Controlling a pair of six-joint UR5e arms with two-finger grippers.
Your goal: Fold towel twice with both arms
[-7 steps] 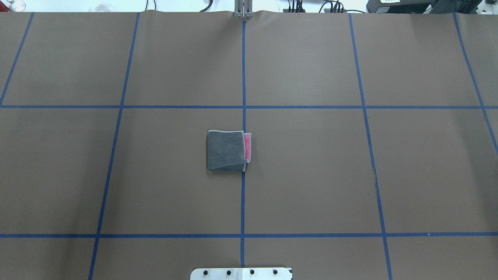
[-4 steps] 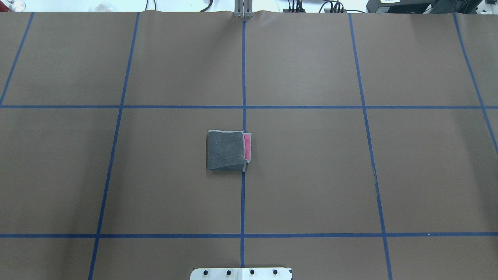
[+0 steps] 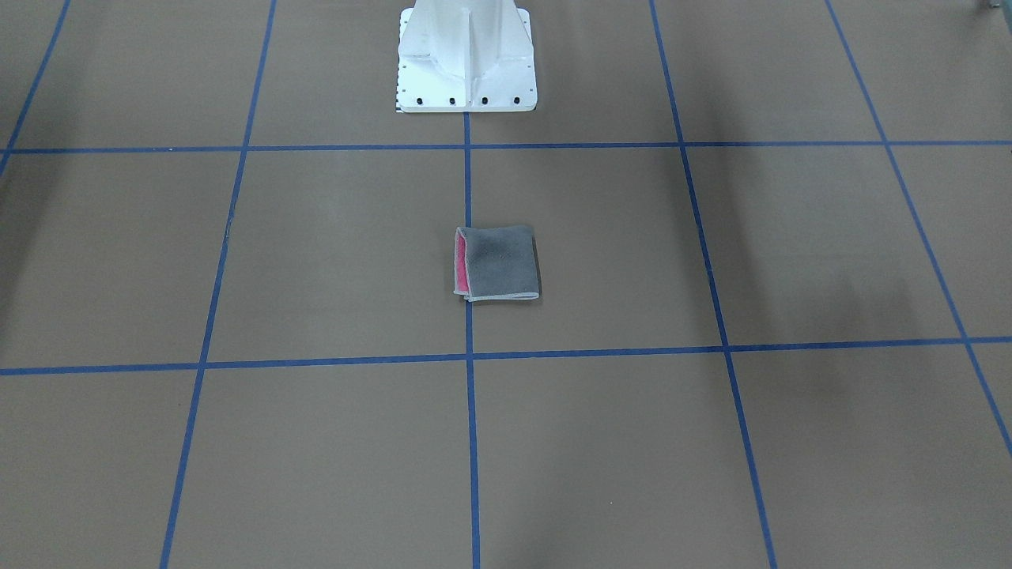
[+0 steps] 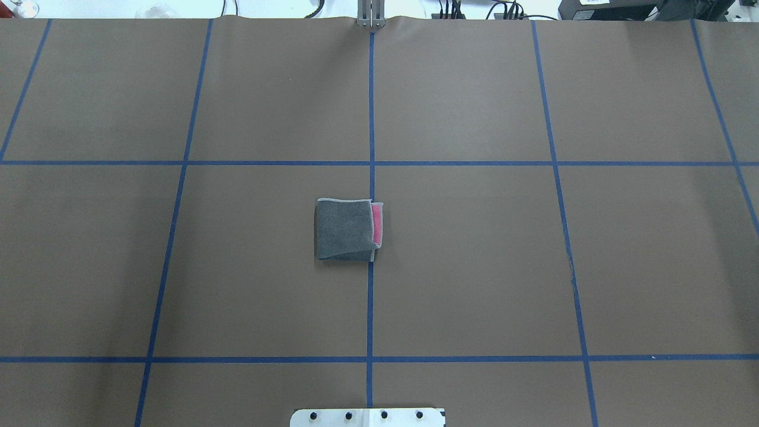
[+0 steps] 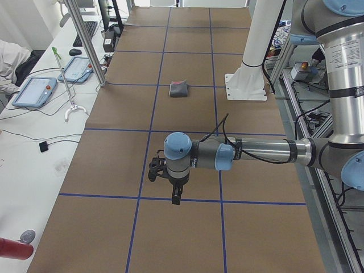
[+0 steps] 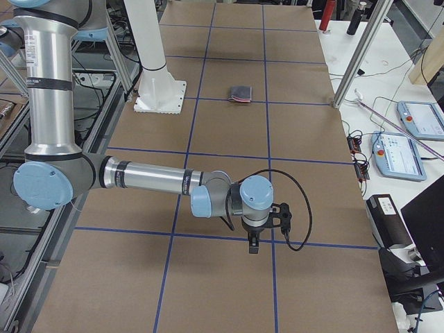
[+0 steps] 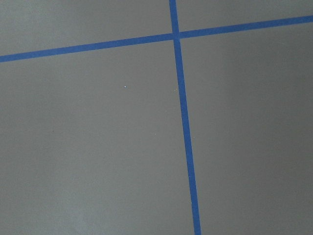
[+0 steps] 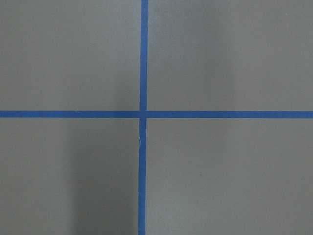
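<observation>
The towel (image 4: 347, 230) lies folded into a small square near the table's middle, dark grey face up, with a pink strip showing along one edge. It also shows in the front view (image 3: 498, 263) and both side views (image 5: 180, 89) (image 6: 241, 93). No gripper touches it. My left gripper (image 5: 175, 196) hangs over the table far off at the left end, pointing down. My right gripper (image 6: 253, 244) hangs far off at the right end, pointing down. I cannot tell whether either is open or shut. Both wrist views show only brown table and blue tape.
The white pedestal base (image 3: 466, 71) stands at the robot's edge of the table. Blue tape lines (image 4: 370, 118) grid the brown surface. Metal posts (image 5: 85, 40) and desks with tablets (image 6: 409, 139) stand along the far side.
</observation>
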